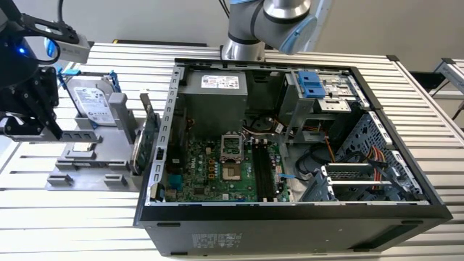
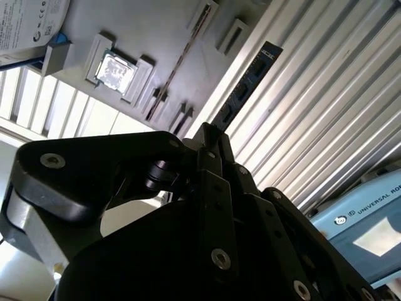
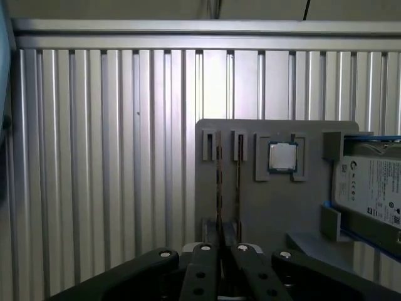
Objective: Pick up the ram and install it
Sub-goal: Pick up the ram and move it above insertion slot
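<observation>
My gripper (image 2: 210, 135) is shut on the ram (image 2: 247, 81), a long dark narrow stick that juts out from the black fingertips over the ribbed table. In the exterior view the gripper (image 1: 32, 117) hangs at the far left, above the grey parts holder (image 1: 80, 176) and well away from the open computer case (image 1: 290, 215). In the first wrist view the two fingers (image 3: 203, 257) stand close together over the holder's slotted end. The black memory slots (image 1: 261, 168) lie on the green motherboard (image 1: 210, 168) inside the case.
The holder carries a silver hard drive (image 1: 94, 103) in a blue-clipped frame, a green circuit card (image 1: 149, 141) standing on edge, a square processor chip (image 3: 282, 157) and a thin stick (image 2: 185, 56) in a slot. Cables (image 1: 377, 163) and a drive cage fill the case's right half.
</observation>
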Motion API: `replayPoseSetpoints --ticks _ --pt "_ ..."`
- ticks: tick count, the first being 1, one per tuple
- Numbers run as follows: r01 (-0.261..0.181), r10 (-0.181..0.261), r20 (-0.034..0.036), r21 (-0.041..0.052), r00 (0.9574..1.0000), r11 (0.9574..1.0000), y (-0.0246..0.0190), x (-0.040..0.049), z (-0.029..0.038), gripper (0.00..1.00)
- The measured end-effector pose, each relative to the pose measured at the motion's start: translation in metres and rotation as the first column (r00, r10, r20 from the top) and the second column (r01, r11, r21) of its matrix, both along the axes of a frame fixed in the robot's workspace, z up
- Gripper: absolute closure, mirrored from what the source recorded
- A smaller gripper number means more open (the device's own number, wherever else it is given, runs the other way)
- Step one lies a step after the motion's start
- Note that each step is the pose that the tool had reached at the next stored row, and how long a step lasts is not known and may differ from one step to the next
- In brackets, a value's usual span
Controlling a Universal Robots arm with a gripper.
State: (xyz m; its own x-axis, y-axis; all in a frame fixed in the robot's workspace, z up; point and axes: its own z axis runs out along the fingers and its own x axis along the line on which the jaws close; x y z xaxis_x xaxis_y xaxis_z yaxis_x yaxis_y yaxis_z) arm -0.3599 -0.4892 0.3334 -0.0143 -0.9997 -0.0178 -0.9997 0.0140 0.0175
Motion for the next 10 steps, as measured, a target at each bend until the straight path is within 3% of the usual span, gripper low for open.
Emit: replayPoseSetpoints --ticks 10 --pt "0.0 0.0 -0.0001 -0.0001 1.0 1.0 0.0 0.0 0.0089 1.0"
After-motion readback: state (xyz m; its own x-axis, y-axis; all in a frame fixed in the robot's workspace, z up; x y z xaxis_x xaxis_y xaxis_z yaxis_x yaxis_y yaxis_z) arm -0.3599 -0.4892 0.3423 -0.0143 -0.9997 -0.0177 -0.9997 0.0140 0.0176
